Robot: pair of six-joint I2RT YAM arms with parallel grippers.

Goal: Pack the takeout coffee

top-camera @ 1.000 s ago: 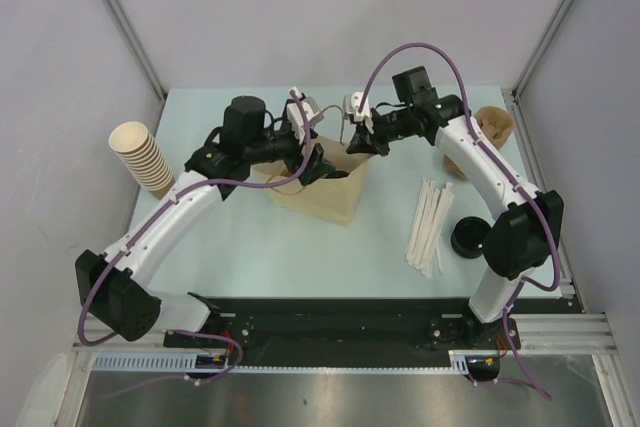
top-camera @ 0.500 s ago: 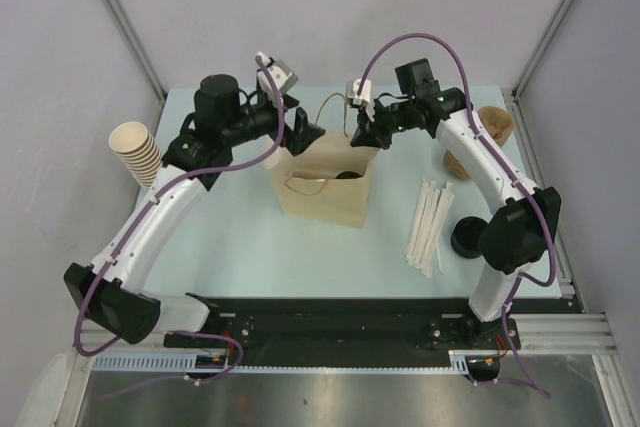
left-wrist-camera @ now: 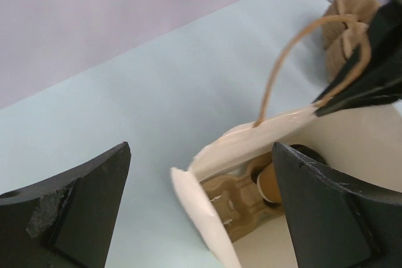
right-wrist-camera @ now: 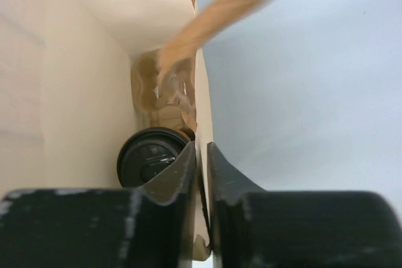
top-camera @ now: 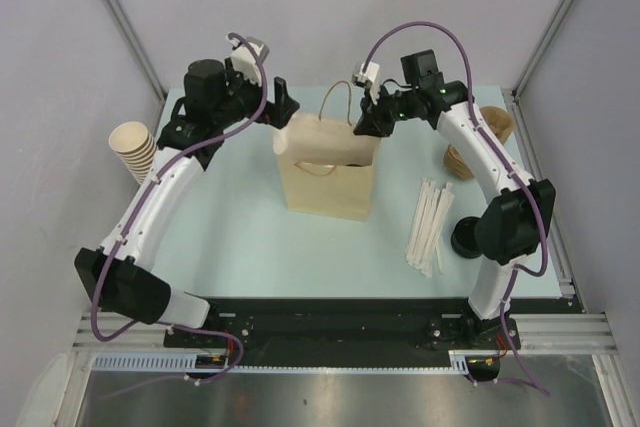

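Note:
A tan paper bag (top-camera: pixel 325 182) with twine handles stands upright mid-table. Inside it, the left wrist view shows the brown pulp carrier tray (left-wrist-camera: pixel 235 208) with the tan cup (left-wrist-camera: pixel 270 183) seated in it. In the right wrist view the cup carries a black lid (right-wrist-camera: pixel 149 156), with the tray (right-wrist-camera: pixel 160 89) behind. My right gripper (top-camera: pixel 368 125) is shut on the bag's far right rim; its fingers (right-wrist-camera: pixel 202 155) pinch the wall. My left gripper (top-camera: pixel 285 104) is open and empty, just left of the bag and apart from it; its jaws (left-wrist-camera: pixel 201 155) frame the bag's mouth.
A tall stack of nested tan cups (top-camera: pixel 135 147) lies at the left edge. White stirrers (top-camera: pixel 430 222) and black lids (top-camera: pixel 468 237) lie right of the bag. Spare brown trays (top-camera: pixel 492 127) sit at the far right corner. Enclosure walls stand close on both sides.
The bag still stands upright, held by my right gripper at its rim. My left gripper has drawn out of the bag's mouth, back and to the left.

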